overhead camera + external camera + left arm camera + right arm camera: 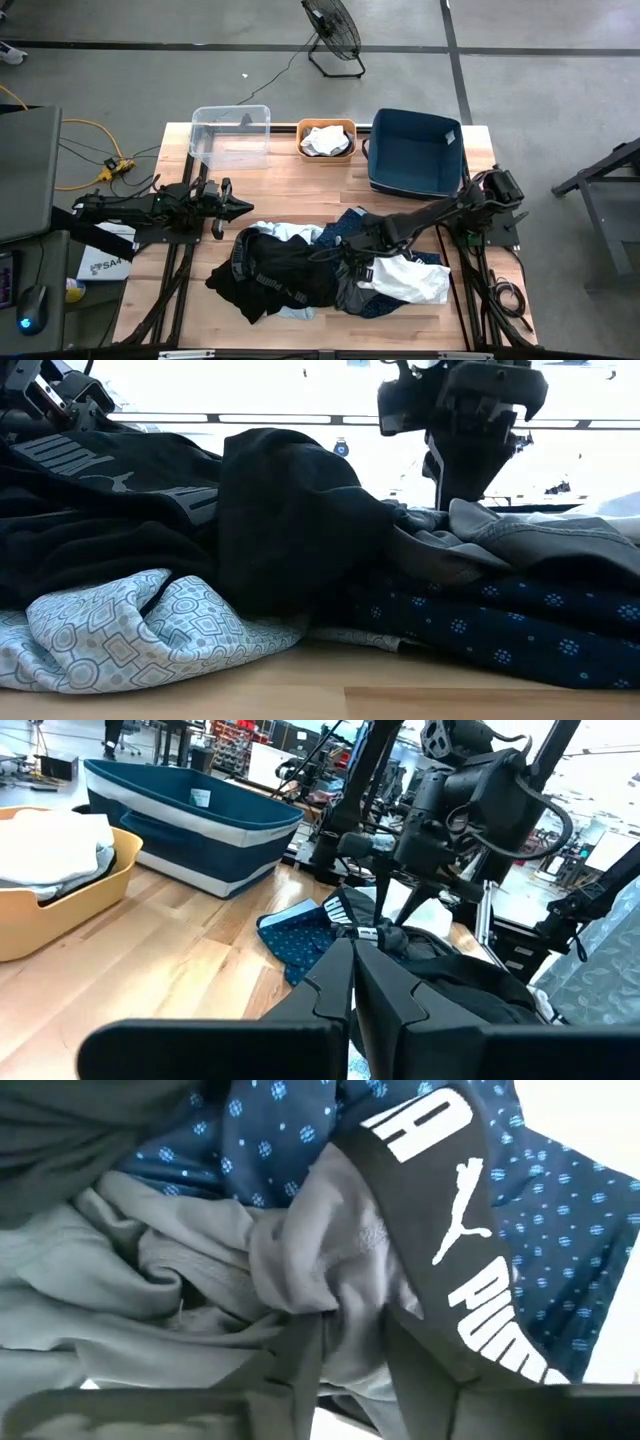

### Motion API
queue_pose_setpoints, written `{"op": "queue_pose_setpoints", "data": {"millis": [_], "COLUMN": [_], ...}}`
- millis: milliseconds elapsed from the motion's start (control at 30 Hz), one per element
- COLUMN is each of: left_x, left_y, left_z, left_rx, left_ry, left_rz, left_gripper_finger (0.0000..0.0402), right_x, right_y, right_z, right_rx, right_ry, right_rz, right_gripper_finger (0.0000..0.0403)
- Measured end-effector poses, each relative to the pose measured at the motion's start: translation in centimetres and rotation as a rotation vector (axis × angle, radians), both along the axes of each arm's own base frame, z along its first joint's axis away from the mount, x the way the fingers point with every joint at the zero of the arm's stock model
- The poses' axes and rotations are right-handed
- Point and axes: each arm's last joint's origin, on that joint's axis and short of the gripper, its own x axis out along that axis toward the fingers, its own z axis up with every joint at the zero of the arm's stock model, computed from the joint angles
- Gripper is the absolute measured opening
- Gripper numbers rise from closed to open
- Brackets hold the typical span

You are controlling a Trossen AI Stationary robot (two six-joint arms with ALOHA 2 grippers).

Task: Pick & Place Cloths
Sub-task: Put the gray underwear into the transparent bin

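Grey concrete floor surrounds the wooden table [300, 180], with a black floor fan [334, 34] standing beyond its far edge. Along that far edge sit three bins: a clear bin [231, 137], an orange bin [327, 140] just beside it holding a white cloth [323, 139], and a dark blue bin [416, 152] on the orange bin's other side. Nearer than the orange bin, toward the table's front, lies the pile of cloths: a black garment with white lettering [275, 270], a grey garment [300, 1270] bunched against it, a navy dotted cloth [500, 625] partly under both, a white cloth [412, 280] on the side below the dark blue bin, and a light blue patterned cloth [140, 625] poking out at the front edge. The right gripper [345, 1345] is down in the middle of the pile, diagonally forward of the orange bin, its fingers pinched on a fold of the grey garment, with that garment's black lettered band beside one finger. The left gripper [240, 208] hovers in front of the clear bin, well apart from the orange bin and just beside the pile's edge, its fingers pressed together on nothing.
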Motion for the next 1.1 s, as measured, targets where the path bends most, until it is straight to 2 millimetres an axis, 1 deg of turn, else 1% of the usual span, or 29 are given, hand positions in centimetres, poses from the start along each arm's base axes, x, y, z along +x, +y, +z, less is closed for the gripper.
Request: {"op": "queue_pose_setpoints", "data": {"millis": [133,167,200,267,400,567,800,933,1100], "left_x": [0.0,0.0,0.0,0.0,0.0,-0.1,-0.5,-0.5,-0.5], "left_y": [0.0,0.0,0.0,0.0,0.0,0.0,0.0,0.0,0.2], "left_z": [0.0,0.0,0.0,0.0,0.1,0.9,2.7,2.7,3.1], "left_rx": [0.000,0.000,0.000,0.000,0.000,0.013,0.141,0.186,0.190], "left_ry": [0.000,0.001,0.000,0.000,-0.008,-0.054,-0.111,-0.105,-0.136], "left_rz": [0.000,0.000,0.000,0.001,0.000,0.001,-0.007,0.013,0.080], "left_gripper_finger": [0.0012,0.0012,0.0012,0.0012,0.0012,0.0012,0.0012,0.0012,0.0012], "right_x": [0.2,0.3,0.4,0.7,0.8,0.6,0.9,1.8,3.0], "right_y": [-0.1,-0.1,0.0,0.0,-0.1,-0.8,-2.6,-3.9,-5.9], "right_z": [-0.1,0.0,0.0,0.4,2.0,4.8,7.7,8.8,10.5], "right_rx": [0.004,0.005,0.003,0.004,-0.044,-0.164,-0.315,-0.395,-0.470], "right_ry": [-0.018,-0.032,-0.047,-0.089,-0.197,-0.353,-0.531,-0.632,-0.786], "right_rz": [-0.002,0.008,0.018,0.031,0.057,0.080,0.048,0.047,0.027], "right_gripper_finger": [0.0028,0.0015,0.0010,0.0007,0.0005,0.0005,0.0005,0.0004,0.0004]}}
